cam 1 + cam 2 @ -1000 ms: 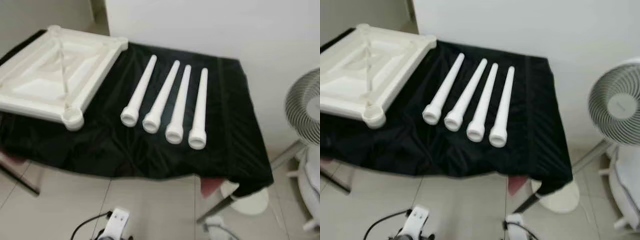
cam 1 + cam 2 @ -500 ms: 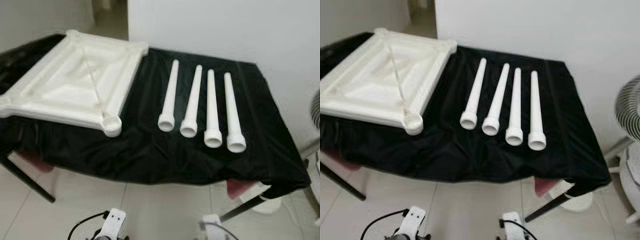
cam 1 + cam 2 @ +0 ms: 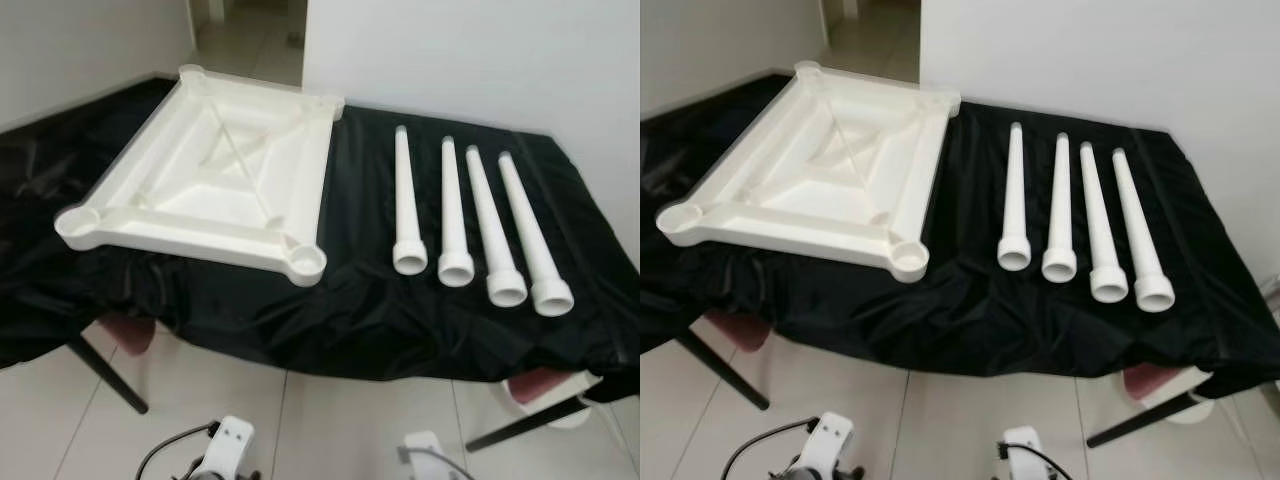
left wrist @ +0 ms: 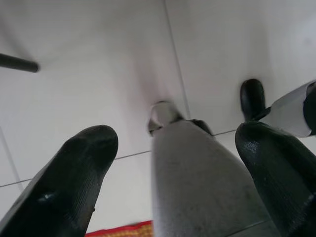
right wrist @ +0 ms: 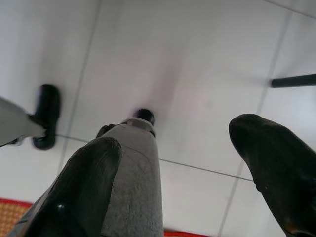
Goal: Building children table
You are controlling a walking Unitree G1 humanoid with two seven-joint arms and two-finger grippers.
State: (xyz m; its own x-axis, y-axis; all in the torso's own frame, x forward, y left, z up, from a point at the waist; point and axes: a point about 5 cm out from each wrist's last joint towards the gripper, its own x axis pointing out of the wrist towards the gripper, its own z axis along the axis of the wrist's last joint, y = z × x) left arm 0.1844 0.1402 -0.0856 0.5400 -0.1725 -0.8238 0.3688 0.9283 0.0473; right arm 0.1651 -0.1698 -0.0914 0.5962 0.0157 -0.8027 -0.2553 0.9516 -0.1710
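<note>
I found nothing assembled yet. The worktop (image 3: 380, 330), draped in black cloth, carried the white tabletop (image 3: 215, 180) upside down toward its far left corner, corner sockets facing up and empty. The four white legs (image 3: 470, 235) lay side by side toward the right edge, apart from the tabletop, wide ends facing me. My left claw (image 4: 173, 168) and right claw (image 5: 182, 173) hung over the floor tiles, fingers spread, gripping nothing. I judged every leg was left to fit.
</note>
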